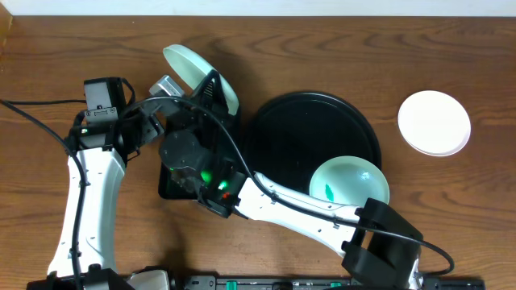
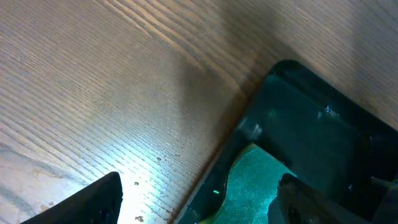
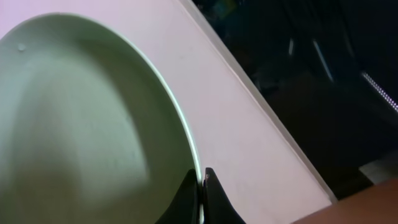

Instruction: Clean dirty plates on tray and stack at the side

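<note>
- The small round white plate (image 1: 434, 122) lies alone on the wooden tabletop (image 1: 81, 40), to the right of the large round glossy black tray (image 1: 298, 121) and apart from it. No smear shows on it, so it looks like the one finished plate and the base of the stack.
- The right arm's fingers (image 3: 217, 205) are clenched on the rim of a pale mint green round plate (image 1: 197, 72). They hold it tilted on edge above the far end of the smaller rectangular black tray (image 2: 323, 124), off the round tray.
- In the right wrist view that plate's face shows no green mark, though part of it is out of view. I judge it is mid-cleaning or nearly done.
- The left arm's fingers (image 2: 93, 202) are spread wide and hold nothing. They hang over the corner of the rectangular tray, with the green sponge (image 2: 249, 183) just below them.
- A second pale mint green plate (image 1: 348, 184) sits inside the round tray at its near right edge, with a small green smear (image 1: 329, 192) in its middle. It is not yet cleaned.
- Left to do, by my reading: set the held plate on the white one, then wipe and stack the smeared one.
</note>
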